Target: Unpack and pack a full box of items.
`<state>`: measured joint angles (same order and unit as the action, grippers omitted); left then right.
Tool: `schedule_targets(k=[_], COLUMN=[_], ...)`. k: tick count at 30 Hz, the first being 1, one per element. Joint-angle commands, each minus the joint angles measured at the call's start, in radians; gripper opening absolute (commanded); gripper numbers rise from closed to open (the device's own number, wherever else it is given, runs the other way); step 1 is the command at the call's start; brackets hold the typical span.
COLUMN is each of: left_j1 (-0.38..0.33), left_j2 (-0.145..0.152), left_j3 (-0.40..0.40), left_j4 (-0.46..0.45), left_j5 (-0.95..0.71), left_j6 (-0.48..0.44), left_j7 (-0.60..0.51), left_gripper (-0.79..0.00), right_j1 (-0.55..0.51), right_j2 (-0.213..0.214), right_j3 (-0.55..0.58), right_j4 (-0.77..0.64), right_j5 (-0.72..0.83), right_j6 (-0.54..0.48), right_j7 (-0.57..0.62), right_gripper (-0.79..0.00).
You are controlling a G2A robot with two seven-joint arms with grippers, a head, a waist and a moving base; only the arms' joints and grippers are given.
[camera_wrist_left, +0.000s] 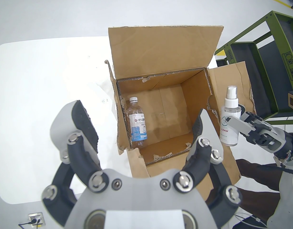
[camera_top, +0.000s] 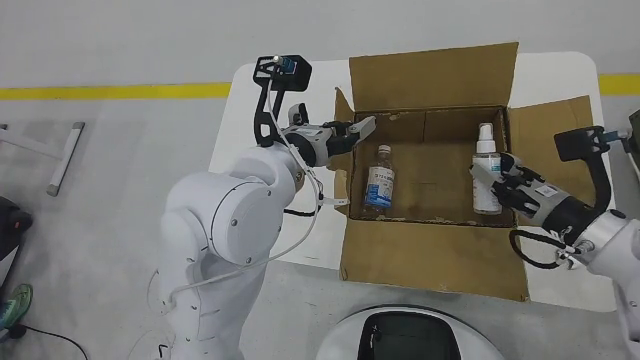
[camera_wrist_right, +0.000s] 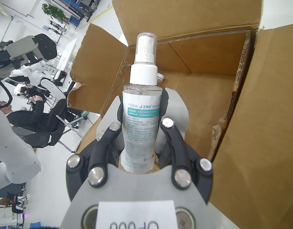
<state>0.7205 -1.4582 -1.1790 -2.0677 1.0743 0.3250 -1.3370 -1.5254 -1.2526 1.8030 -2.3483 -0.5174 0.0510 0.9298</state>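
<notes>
Overhead, the cardboard box sits open on the white table, its flaps spread outward at 12, 3, 6 and 9 o'clock. A clear bottle with a blue-and-white label lies on its side on the box floor, close against the wall at 9 o'clock, its white cap pointing toward 12 o'clock.

The left gripper hangs at the 9 o'clock rim of the box, well above the torn flap there. Its two padded fingers are spread wide with nothing between them. From this gripper the clear bottle lies at about 4 o'clock in the top view, near but apart, lower down inside the box. In the left wrist view the bottle shows between the spread fingertips, well below them.

The right gripper is at the 3 o'clock side of the box and is clamped on a spray bottle. Its fingers press the labelled body from both sides, about halfway along. The white pump head and its clear cap stick out past the fingertips, toward 12 o'clock in the top view. This bottle is over the 3 o'clock side of the box. Whether it touches the cardboard cannot be told. The two bottles are well apart, on opposite sides of the box.
</notes>
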Motion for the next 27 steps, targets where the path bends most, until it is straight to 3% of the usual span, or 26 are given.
schedule_targets(k=[1,6,11,19,26,27], left_j1=[0.004,0.065,0.099,0.117,0.117,0.117], left_j2=[0.000,0.007,0.013,0.015,0.015,0.015], left_j3=[-0.002,-0.040,-0.093,-0.122,-0.122,-0.122], left_j4=[0.001,-0.002,-0.024,-0.033,-0.033,-0.033], left_j5=[0.000,0.048,0.096,0.118,0.118,0.118], left_j6=[0.001,0.008,0.045,0.078,0.078,0.078], left_j7=[0.009,0.107,0.153,0.171,0.171,0.171], left_gripper=[0.000,0.000,0.000,0.000,0.000,0.000], right_j1=[0.000,-0.014,0.025,0.237,0.423,0.443], right_j2=[0.000,0.001,0.002,-0.006,-0.025,-0.028], right_j3=[0.000,-0.010,-0.103,-0.381,-0.561,-0.576], right_j4=[0.000,0.019,0.065,0.279,0.468,0.490], right_j5=[0.000,-0.008,-0.040,-0.304,-0.451,-0.461], right_j6=[0.000,-0.001,0.042,0.208,0.412,0.427], right_j7=[0.000,-0.052,-0.090,-0.118,0.023,0.040], right_gripper=[-0.785,-0.785,-0.785,-0.785,-0.785,-0.705])
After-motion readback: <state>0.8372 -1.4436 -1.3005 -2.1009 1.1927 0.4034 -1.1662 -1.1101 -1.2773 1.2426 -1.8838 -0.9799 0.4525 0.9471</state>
